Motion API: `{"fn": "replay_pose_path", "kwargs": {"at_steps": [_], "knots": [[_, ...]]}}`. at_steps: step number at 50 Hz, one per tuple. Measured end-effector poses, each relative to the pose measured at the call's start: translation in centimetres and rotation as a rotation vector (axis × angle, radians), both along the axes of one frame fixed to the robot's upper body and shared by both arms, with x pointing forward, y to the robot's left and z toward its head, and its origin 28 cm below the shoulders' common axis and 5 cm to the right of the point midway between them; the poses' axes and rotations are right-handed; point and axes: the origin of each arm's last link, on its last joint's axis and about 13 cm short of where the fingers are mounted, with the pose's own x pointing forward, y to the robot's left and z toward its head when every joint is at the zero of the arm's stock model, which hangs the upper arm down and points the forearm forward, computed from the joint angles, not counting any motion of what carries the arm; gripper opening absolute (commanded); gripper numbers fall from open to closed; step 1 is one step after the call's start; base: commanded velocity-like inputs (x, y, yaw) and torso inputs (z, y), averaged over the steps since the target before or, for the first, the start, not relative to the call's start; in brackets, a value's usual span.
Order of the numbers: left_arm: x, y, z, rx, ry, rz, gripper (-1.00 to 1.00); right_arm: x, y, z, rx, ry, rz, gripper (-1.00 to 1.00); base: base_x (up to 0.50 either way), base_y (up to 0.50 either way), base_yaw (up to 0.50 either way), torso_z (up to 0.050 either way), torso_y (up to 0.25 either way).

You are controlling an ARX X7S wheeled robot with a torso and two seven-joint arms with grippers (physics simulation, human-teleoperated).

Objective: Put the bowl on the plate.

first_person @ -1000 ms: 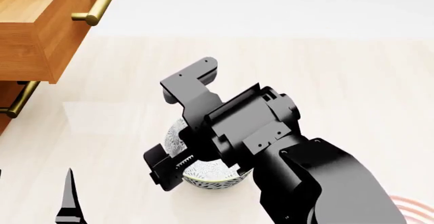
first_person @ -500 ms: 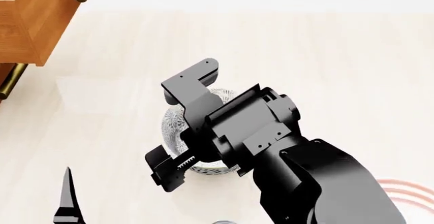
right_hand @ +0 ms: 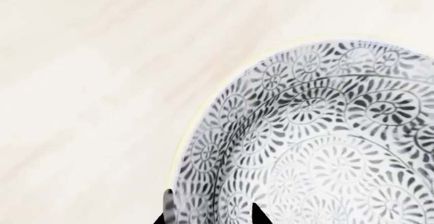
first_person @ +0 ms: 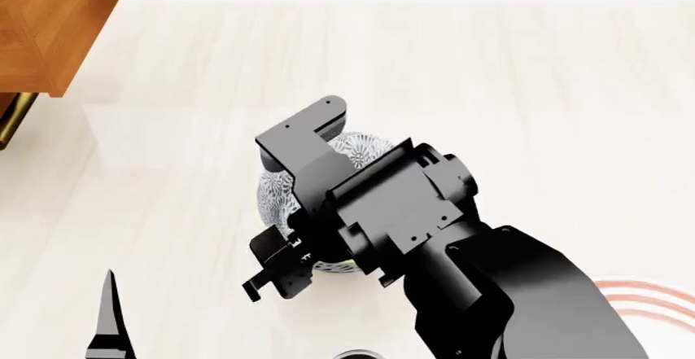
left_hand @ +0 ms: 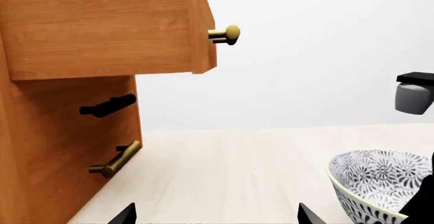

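Your right gripper (first_person: pixel 291 255) sits over the bowl (first_person: pixel 359 149) in the head view, and the arm covers most of it: only the far rim and a strip on the cabinet side show. In the right wrist view the two fingertips (right_hand: pixel 257 215) straddle the bowl's (right_hand: pixel 318 148) rim, one inside and one outside, close on either side of the wall; looks clamped on the rim, but the tips are cut off at the frame edge, so actual contact is not visible. The bowl is near the middle of the table (first_person: pixel 522 90), upright as far as you can tell. Whether its base touches the tabletop cannot be made out from these views. The plate (first_person: pixel 652 298) is only a sliver of red rings at the lower right edge of the head view, mostly hidden behind the right arm and cut off by the frame, well apart from the bowl. Your left gripper (left_hand: pixel 213 216) shows only two dark tips at the edge of the left wrist view, spread wide with nothing between them; in the head view just one finger (first_person: pixel 109 314) pokes in at lower left. The wooden cabinet (left_hand: pixel 68 132) with brass handles (left_hand: pixel 115 160) is cropped in both views. A small round object at the bottom edge of the head view is too cut off to identify.
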Motion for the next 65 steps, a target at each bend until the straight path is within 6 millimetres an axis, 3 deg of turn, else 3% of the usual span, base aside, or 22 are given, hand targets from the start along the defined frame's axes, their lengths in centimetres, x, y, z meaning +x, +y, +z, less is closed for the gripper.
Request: {"fn": "replay_pose_path", "kwargs": {"at_steps": [24, 42, 65], "knots": [[-0.1, 0.1, -0.1, -0.007, 0.013, 0.013, 1.00, 0.5, 0.0, 0.9, -0.006, -0.065, 0.018, -1.00, 0.00, 0.00, 0.00, 0.000, 0.000], [0.0, 0.2, 0.0, -0.016, 0.014, 0.019, 1.00, 1.5, -2.6, 6.4, -0.186, -0.289, -0.078, -1.00, 0.00, 0.00, 0.00, 0.000, 0.000], [0.0, 0.3, 0.0, -0.023, 0.010, 0.023, 1.00, -1.7, -5.1, 12.8, -0.414, -0.460, -0.149, -1.00, 0.00, 0.00, 0.00, 0.000, 0.000]]}}
